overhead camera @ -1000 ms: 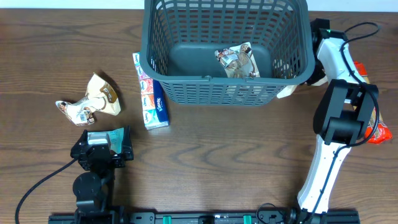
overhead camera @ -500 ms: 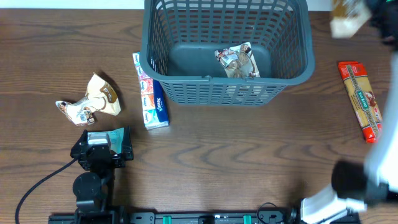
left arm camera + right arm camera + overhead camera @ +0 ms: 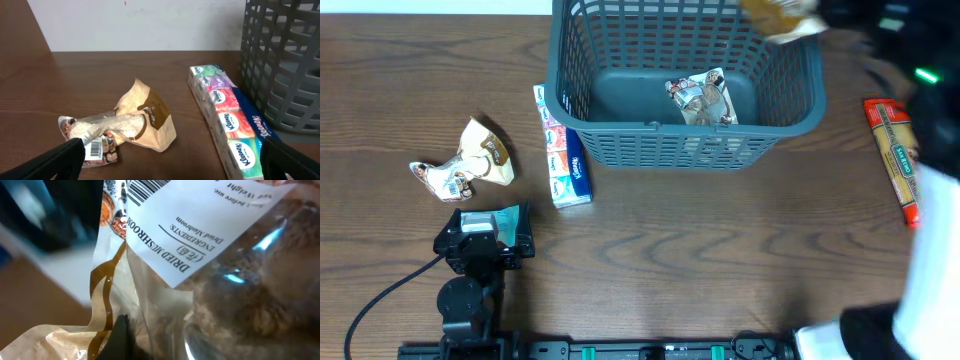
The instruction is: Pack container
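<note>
Evidently the right hand [image 3: 830,12], a dark blur at the upper right of the overhead frame, is closed on a dried mushroom packet [image 3: 780,18]. In the right wrist view the bag's label and clear window fill the frame, with one dark finger [image 3: 119,340] at the bottom edge. The packet hangs over the upper right corner of the dark grey lattice basket [image 3: 610,150], about on its rim rather than over the middle. The basket stands on the tabletop [image 3: 670,260] at top centre, its long axis running left to right, with one snack packet [image 3: 700,100] lying on its base. The open floor thus lies left of and below the hand in the frame, so a release likely wants the packet carried further inward first. The left hand [image 3: 175,157] is wide open and empty at the lower left, well apart from the basket, facing a crumpled tan packet [image 3: 125,125] and a Kleenex tissue pack [image 3: 225,125]
</note>
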